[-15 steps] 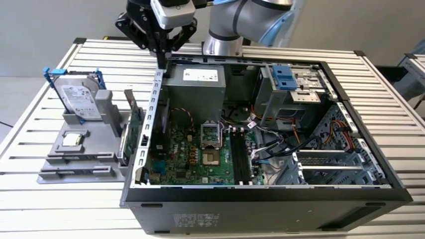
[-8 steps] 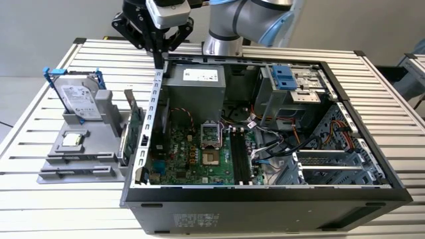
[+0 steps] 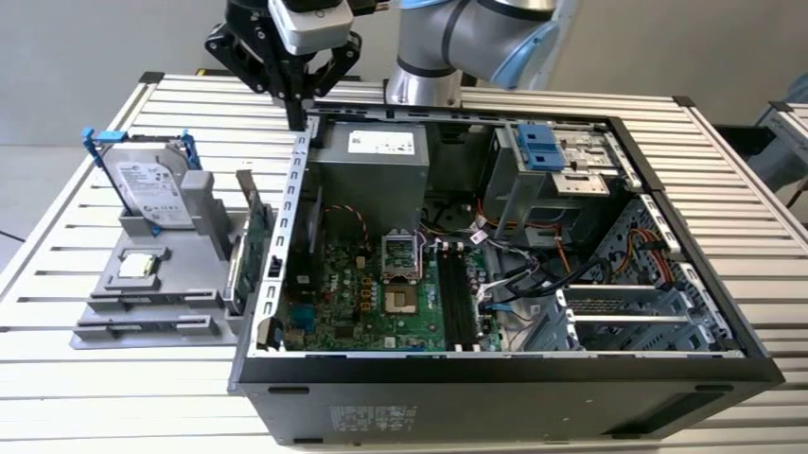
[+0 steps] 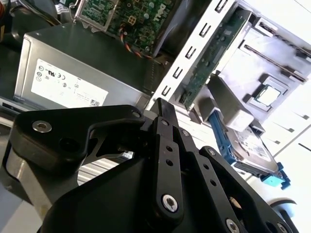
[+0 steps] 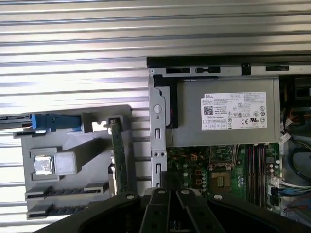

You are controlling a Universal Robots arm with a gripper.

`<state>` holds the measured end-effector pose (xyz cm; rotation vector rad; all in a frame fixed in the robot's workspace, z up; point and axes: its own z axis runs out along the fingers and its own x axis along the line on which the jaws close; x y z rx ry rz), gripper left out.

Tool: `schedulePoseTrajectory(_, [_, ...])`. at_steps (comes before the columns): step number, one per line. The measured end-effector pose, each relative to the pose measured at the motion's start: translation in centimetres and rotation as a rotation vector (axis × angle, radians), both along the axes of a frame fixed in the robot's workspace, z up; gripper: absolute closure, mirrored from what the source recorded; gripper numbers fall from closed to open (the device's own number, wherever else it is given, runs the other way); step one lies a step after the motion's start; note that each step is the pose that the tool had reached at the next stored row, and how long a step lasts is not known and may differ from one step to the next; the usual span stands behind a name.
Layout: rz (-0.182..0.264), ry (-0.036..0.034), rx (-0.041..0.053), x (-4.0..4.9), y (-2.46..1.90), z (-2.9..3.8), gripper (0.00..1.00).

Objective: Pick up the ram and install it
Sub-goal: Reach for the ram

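Observation:
The ram [image 3: 256, 241] is a thin green board stick. An expansion card stands on its long edge in the grey holder [image 3: 177, 284], just outside the open computer case's side wall [image 3: 301, 189], on the exterior view's left. In both wrist views the card [image 4: 209, 60] [image 5: 118, 155] looks long and narrow, with small chips along it. My gripper [image 3: 295, 112] hangs over the case's far corner on that side, beyond the card and above it. Its black fingers [image 4: 162, 109] are shut together with nothing between them. The black memory slots [image 3: 457, 293] lie on the motherboard [image 3: 360, 293] inside the case.
A silver hard drive [image 3: 151, 189] with blue rails stands at the holder's far end, and a processor chip [image 3: 136, 267] lies flat on the holder. Inside the case are a grey power supply [image 3: 373, 165], a drive cage [image 3: 555, 161] and loose cables [image 3: 531, 274]. The ribbed metal table [image 3: 76, 397] lies all around.

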<state>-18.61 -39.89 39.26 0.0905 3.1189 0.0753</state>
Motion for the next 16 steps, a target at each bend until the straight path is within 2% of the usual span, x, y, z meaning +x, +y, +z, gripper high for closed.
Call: schedulePoseTrajectory(16, [0.0,0.0,0.0,-1.5,0.0,0.0,1.0])
